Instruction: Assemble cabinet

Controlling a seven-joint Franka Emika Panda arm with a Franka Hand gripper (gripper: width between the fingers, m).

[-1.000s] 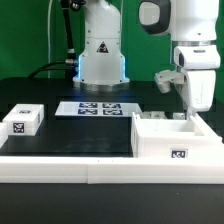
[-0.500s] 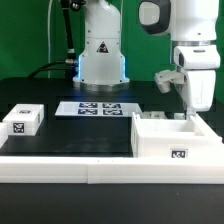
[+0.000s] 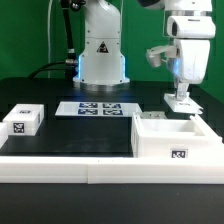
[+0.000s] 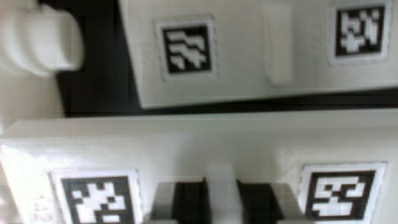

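Note:
The cabinet body (image 3: 160, 140), a white open box with a tag on its front, stands at the exterior view's right. My gripper (image 3: 180, 100) hangs just above its back wall, clear of the box. A small white cabinet part (image 3: 181, 105) shows at the fingertips. In the wrist view the dark fingers (image 4: 178, 205) stand close together with a thin pale strip between them, so the gripper (image 4: 214, 205) is shut on it. Below lies a white piece (image 4: 214, 140) with two tags. Beyond it are a white panel with two tags and a round knob (image 4: 36, 40).
The marker board (image 3: 95, 108) lies at the table's middle back, in front of the arm's base (image 3: 100, 55). A small white tagged block (image 3: 22, 121) sits at the exterior view's left. A white rail (image 3: 60, 165) runs along the front edge.
The gripper has risen from behind the cabinet body and shifted toward the exterior view's left. The body and the small block have not moved.

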